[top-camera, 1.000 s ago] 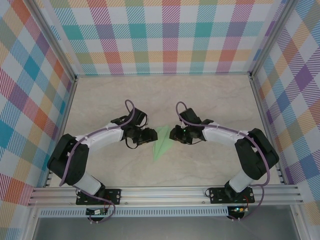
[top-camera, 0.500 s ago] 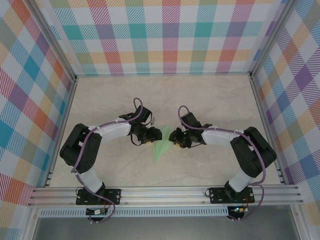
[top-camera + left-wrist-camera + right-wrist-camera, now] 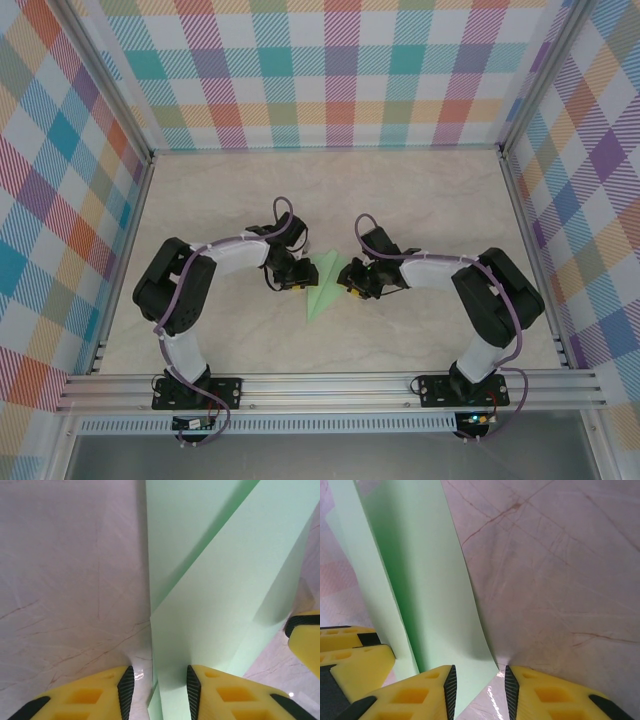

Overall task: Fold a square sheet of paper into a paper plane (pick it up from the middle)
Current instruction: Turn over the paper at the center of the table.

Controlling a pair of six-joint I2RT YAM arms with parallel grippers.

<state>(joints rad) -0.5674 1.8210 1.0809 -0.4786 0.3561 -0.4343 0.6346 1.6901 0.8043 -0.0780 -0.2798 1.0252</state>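
A pale, veined marble-look tabletop (image 3: 420, 200) sits inside walls of pastel plaid (image 3: 340, 70), with an aluminium rail (image 3: 330, 385) along the near edge.

The paper plane (image 3: 322, 287) lies at the middle of the table as a slim mint-green dart. Its point faces the near rail and its wide end faces the back wall. The paper is thin, matte and unmarked, with sharp diagonal creases. The wrist views show layered flaps that do not lie quite flat: one long edge curls up off the table.

The left gripper (image 3: 298, 281) is low against the plane's left side. Its yellow fingers are parted, and their black pads (image 3: 126, 687) straddle a flap edge with bare table showing inside the gap, so it is not clamped on anything. The right gripper (image 3: 350, 286) mirrors it on the plane's right side. Its fingers also stand apart around the curled corner of a flap and grip nothing firmly.

The likely step is pinching or pressing the wings. The risks come from the paper's lightness and smooth finish. If a pad closes on only the top layer, it could peel that flap open and undo a crease. If one pad scrapes the table, the whole dart could slide or rotate away from the other gripper. The two grippers are also very near each other across the narrow plane, so an uneven pull could tear or crumple it, and the fingertips could collide.
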